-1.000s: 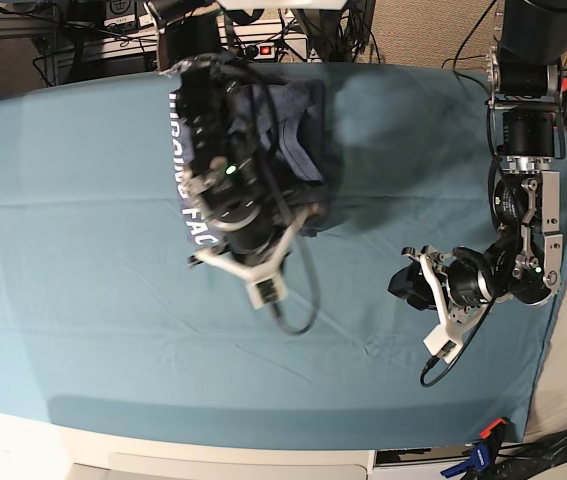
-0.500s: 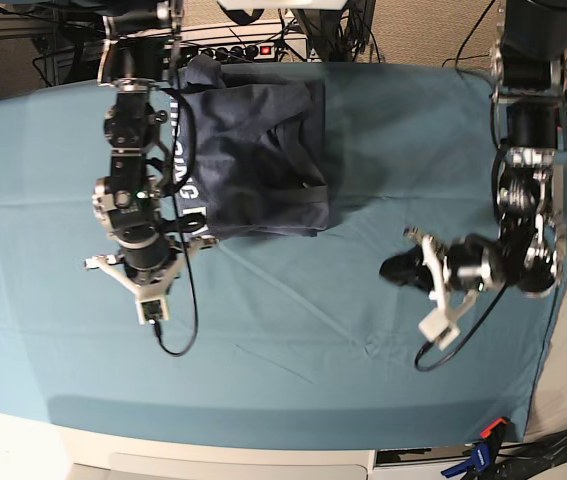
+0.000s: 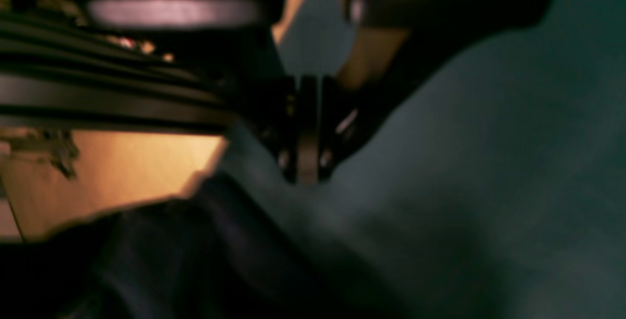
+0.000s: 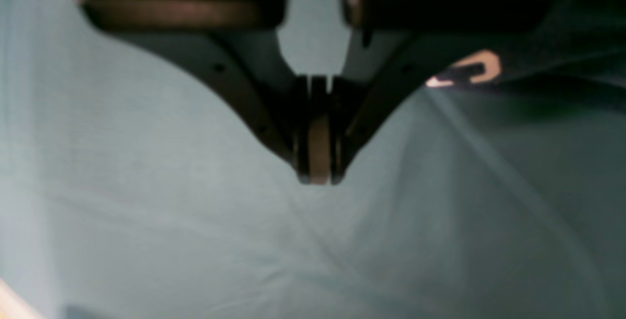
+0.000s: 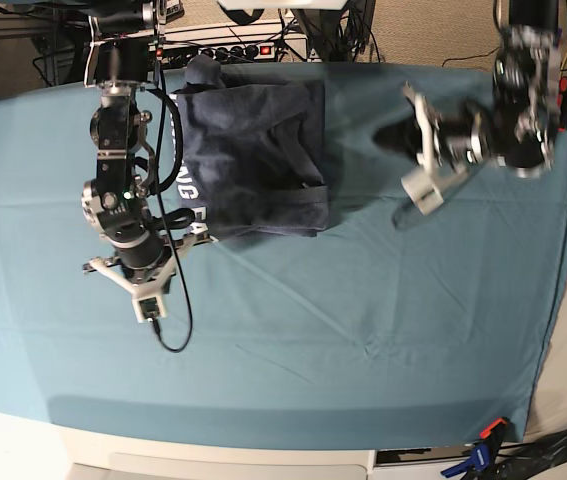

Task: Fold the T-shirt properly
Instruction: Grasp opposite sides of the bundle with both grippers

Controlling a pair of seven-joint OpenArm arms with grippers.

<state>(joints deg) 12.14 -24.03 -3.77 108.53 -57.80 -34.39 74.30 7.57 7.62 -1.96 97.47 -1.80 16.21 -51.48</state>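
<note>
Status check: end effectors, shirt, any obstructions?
Left end effector shut, empty. Right end effector shut, empty, beside T-shirt. T-shirt folded on table cloth. Nothing in the way.

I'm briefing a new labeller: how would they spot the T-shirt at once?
Find the teal table cloth covering the table, then look to its far edge. The T-shirt lies there folded into a dark slate-blue rectangle; white block lettering along one edge sets it apart from the plain cloth.

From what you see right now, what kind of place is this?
Probably a robotics lab workbench. A teal table cloth covers the table, where two robot arms work over a folded T-shirt. A power strip and cables lie behind, and a clamp grips the front edge.
</note>
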